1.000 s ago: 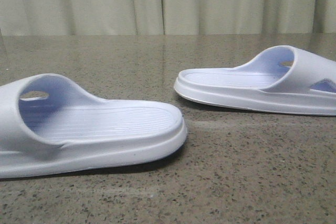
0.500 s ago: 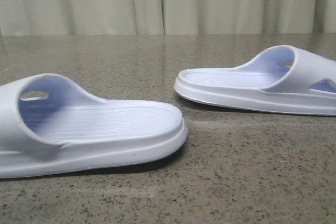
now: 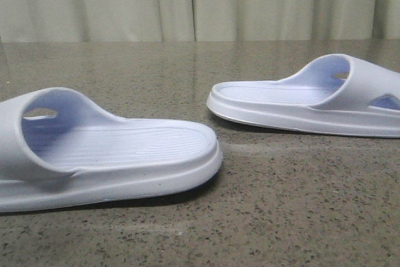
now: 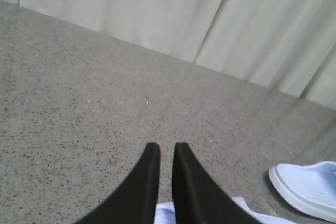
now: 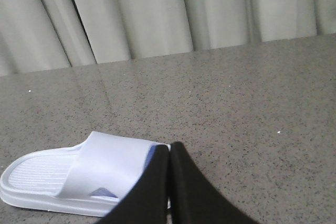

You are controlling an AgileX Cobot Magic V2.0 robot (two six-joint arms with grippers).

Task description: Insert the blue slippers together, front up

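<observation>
Two pale blue slippers lie flat on the speckled table, soles down. The near one [image 3: 106, 154] is at the left, strap at the left edge. The far one [image 3: 306, 101] is at the right, strap at the right. Neither gripper shows in the front view. My left gripper [image 4: 166, 148] is empty, its fingers nearly together with a thin slit between them. It hovers over the near slipper [image 4: 164, 214], and the other slipper [image 4: 310, 187] shows to its side. My right gripper [image 5: 170, 148] is shut and empty, beside and above the far slipper [image 5: 79, 177].
The speckled grey-brown table [image 3: 200, 67] runs back to a pale curtain [image 3: 200, 1]. A gap of bare table [image 3: 250, 173] lies between the two slippers.
</observation>
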